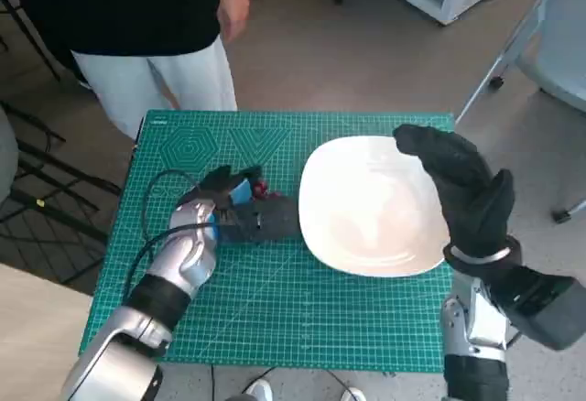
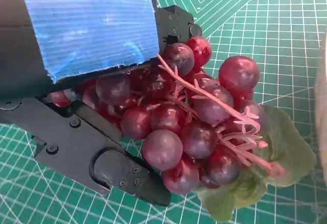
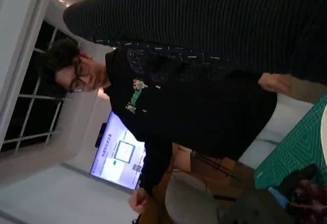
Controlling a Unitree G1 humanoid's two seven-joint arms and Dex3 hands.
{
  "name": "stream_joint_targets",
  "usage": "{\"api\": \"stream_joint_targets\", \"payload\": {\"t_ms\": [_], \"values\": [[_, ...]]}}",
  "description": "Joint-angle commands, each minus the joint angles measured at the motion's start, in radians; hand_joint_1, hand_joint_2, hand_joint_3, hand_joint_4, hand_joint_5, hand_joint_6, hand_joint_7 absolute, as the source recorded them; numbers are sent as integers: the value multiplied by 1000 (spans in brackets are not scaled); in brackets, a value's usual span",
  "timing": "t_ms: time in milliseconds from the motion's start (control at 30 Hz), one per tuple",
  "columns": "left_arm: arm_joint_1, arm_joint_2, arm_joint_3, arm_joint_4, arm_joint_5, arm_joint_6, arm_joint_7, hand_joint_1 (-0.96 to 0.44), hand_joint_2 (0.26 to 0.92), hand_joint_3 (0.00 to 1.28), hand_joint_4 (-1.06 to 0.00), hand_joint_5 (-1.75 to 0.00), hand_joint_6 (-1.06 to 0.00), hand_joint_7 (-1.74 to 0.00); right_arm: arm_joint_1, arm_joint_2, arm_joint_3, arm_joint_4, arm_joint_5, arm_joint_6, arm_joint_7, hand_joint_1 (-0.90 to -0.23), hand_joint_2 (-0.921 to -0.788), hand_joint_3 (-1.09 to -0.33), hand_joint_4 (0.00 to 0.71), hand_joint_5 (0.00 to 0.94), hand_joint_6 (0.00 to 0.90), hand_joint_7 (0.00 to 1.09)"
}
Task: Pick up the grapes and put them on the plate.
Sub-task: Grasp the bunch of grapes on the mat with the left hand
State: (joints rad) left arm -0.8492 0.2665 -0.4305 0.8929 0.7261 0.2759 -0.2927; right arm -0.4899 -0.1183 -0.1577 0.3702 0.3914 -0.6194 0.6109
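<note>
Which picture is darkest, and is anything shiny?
Right wrist view is darkest, the black knitted right hand shadowing it, with one bright screen. Left wrist view is sharp; the red plastic grapes carry small highlights. Head view is evenly lit.

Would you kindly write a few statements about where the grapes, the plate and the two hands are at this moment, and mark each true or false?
1. The grapes are already on the plate. False: they are on the green mat, beside the plate.
2. The left hand is at the grapes, its black fingers alongside the bunch. True.
3. The right hand holds the grapes. False: it holds nothing and is raised over the plate's edge.
4. The plate has nothing on it. True.
5. A person stands at the far side of the table. True.
6. The grapes are green. False: they are dark red, with a green leaf.
</note>
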Motion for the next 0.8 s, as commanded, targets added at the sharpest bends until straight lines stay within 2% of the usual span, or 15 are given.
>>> {"api": "stream_joint_targets", "payload": {"t_ms": [33, 300, 467, 533, 667, 800], "values": [[-18, -28, -20, 118, -22, -39, 15, -496, 701, 0, 1, 1, -146, -18, 18, -9, -2, 7, -2, 5, 1, -501, -921, -576, 185, 15, -1, 395], [-46, -40, -25, 196, -51, -68, 35, -464, 698, 0, -1, 0, -170, -22, 18, -10, -2, 7, -5, 3, 1, -500, -921, -576, 184, 13, -1, 394], [-54, -49, -6, 245, -89, -96, 35, -317, 690, 1, -64, -12, -247, -36, 18, -15, -3, 6, -6, 2, 2, -497, -921, -576, 183, 12, -1, 393], [-54, -48, -11, 250, -92, -107, 46, -264, 692, 2, -148, -19, -294, -34, 17, -16, -2, 8, -6, 2, 2, -496, -921, -576, 183, 11, -1, 393], [-52, -43, -24, 254, -86, -123, 63, -192, 713, 8, -440, -90, -385, -29, 15, -17, -1, 10, -7, 3, 1, -493, -921, -577, 182, 11, -1, 392], [-49, -40, -37, 259, -78, -135, 87, -174, 735, 9, -574, -139, -467, -26, 13, -16, 1, 14, -7, 3, 1, -492, -921, -579, 182, 10, -1, 391]]}}
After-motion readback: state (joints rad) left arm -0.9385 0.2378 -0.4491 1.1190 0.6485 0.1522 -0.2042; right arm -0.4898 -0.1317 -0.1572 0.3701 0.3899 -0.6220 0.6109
